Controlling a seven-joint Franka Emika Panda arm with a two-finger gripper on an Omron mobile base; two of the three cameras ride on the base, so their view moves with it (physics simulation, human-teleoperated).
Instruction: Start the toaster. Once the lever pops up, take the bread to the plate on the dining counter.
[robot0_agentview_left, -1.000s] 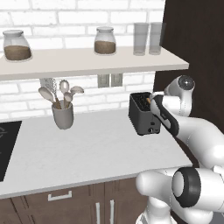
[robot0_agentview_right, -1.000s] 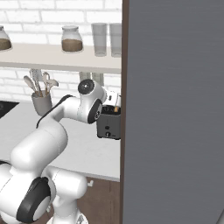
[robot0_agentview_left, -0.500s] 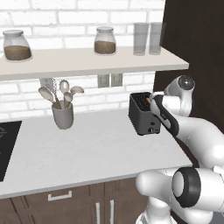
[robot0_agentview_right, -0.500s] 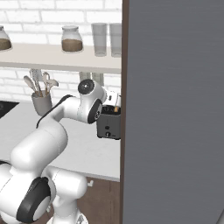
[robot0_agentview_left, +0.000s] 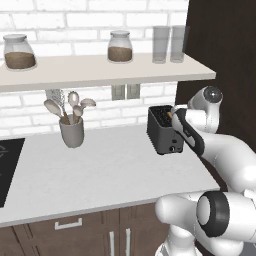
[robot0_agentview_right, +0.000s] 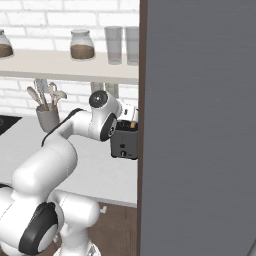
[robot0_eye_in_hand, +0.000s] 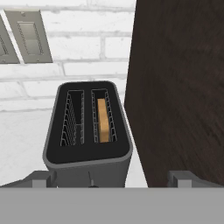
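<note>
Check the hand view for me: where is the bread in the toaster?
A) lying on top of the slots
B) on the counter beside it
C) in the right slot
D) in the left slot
C: the bread stands edge-up in the toaster's right slot; the left slot shows only wire guides.

1. Pale counter (robot0_agentview_left: 110, 175): toaster (robot0_agentview_left: 161, 131) is stood at the right end, beside the dark wall panel.
2. Grey utensil cup (robot0_agentview_left: 71, 132) is set well left of it.
3. Shelf (robot0_agentview_left: 100, 70) above: two jars and two glasses are carried.

Kitchen: brick wall, toaster (robot0_agentview_left: 162, 130), utensil cup (robot0_agentview_left: 72, 132), jar shelf (robot0_agentview_left: 100, 70).
</note>
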